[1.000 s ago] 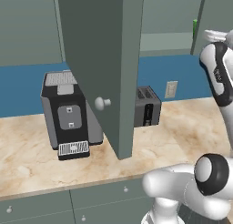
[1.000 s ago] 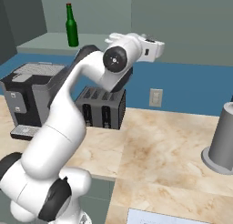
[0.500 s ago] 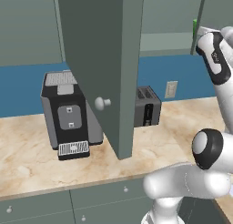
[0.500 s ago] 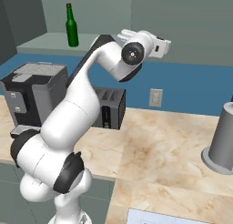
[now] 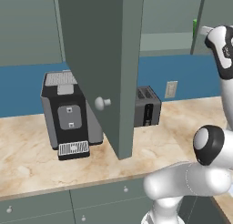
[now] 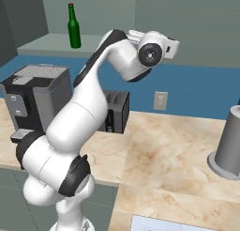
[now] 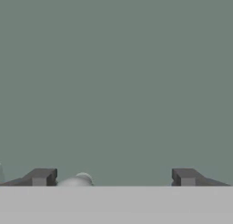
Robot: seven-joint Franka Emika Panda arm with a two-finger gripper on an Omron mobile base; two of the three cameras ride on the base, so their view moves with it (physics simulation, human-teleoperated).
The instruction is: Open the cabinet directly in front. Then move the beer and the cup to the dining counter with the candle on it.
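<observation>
cabinet [image 5: 107, 59] door swung open: partly done | beer [image 6: 73, 27] on shelf, untouched | cup [image 5: 195, 28] barely visible, unmoved | gripper [image 7: 113, 176] wide, empty, facing grey-green panel | both carries left

Even, soft rendered light with no glare; colours flat and clean; the open cabinet door [image 5: 102, 59] throws no visible shadow on the marble worktop [image 5: 32, 159] beneath it; the coffee machine [image 5: 67, 114] casts no visible shadow on the counter at its foot; edges sharp and undistorted in both base views; the hand view is softer, slightly blurred, nearly uniform grey-green.
</observation>
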